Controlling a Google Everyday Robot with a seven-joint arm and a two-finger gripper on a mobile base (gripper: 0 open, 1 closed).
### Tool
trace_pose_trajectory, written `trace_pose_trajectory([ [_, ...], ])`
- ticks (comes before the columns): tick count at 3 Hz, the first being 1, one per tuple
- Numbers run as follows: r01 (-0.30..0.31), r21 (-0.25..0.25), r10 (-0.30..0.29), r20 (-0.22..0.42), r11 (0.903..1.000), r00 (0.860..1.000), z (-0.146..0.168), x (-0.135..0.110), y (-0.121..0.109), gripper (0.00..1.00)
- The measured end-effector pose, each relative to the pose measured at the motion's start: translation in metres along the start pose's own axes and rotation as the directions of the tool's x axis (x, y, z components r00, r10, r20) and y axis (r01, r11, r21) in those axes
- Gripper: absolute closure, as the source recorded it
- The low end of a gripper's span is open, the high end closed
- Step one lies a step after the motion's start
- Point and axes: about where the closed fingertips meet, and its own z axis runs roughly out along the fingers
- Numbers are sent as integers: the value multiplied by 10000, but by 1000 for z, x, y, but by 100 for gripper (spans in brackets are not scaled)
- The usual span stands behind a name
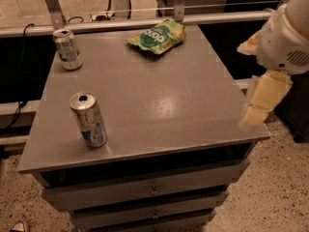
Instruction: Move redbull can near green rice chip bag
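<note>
The arm hangs beyond the worktop's [169, 95] right edge, gripper [254, 114] pointing down, well apart from the redbull can [89, 121]; open or closed, I cannot tell.

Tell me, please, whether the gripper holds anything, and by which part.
Nothing is held: the gripper hangs right of the table, apart from the redbull can and green rice chip bag.

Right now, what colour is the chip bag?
The chip bag is green with white lettering, camera view; gripper hangs off table's right edge.
</note>
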Motion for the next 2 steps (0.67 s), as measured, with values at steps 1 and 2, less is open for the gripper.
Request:
trace_pose_trajectory([
  [1,322,-757,-162,2025,9966,9792,50,-74,10,0],
  [2,680,-1537,-20,3936,9858,9193,88,-146,27,0],
])
